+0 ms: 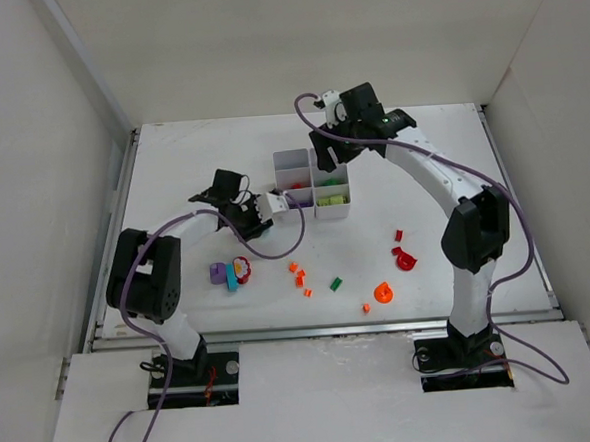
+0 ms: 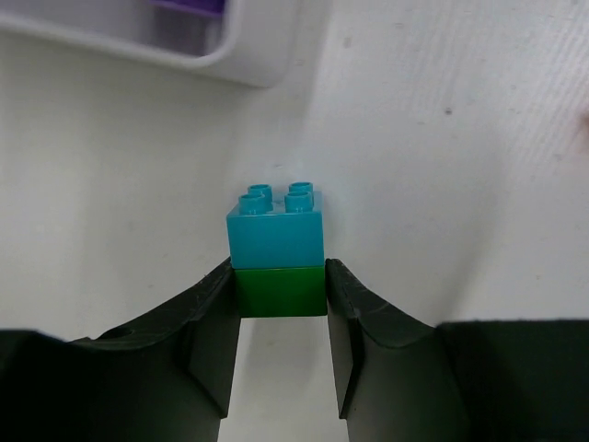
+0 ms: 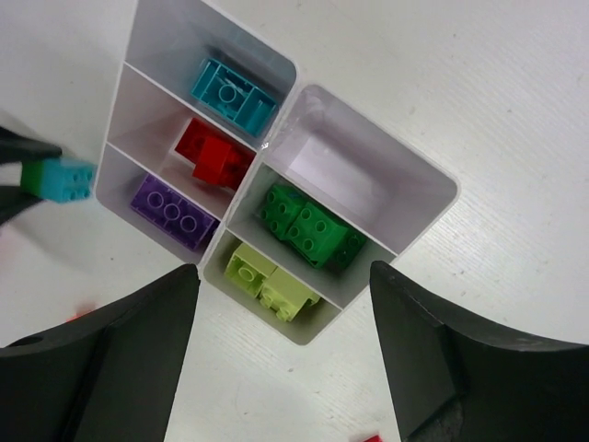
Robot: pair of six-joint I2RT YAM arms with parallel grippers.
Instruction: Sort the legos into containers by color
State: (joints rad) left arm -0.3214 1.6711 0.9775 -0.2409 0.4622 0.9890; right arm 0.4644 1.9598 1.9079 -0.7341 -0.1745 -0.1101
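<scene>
Teal on green: from above, the left claw (image 1: 272, 204) sits just beside the containers (image 1: 293, 163) while the right claw (image 1: 329, 151) hovers over them, so the 2 could clash there.

Left wrist: it is clenched only on the dark green brick (image 2: 279, 291). The teal brick (image 2: 275, 236) stuck ahead of it would likely land mis-sorted.

Right wrist: its jaws are spread and empty, with 5 of 6 compartments below holding bricks.

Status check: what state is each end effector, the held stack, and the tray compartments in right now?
Left end effector, shut on the teal-green stack.
Right end effector, open, empty, above the tray.
Teal-green stack, joined, gripped at its green end.
Tray, five compartments filled, one empty.
Loose legos, scattered unsorted on the table.
</scene>
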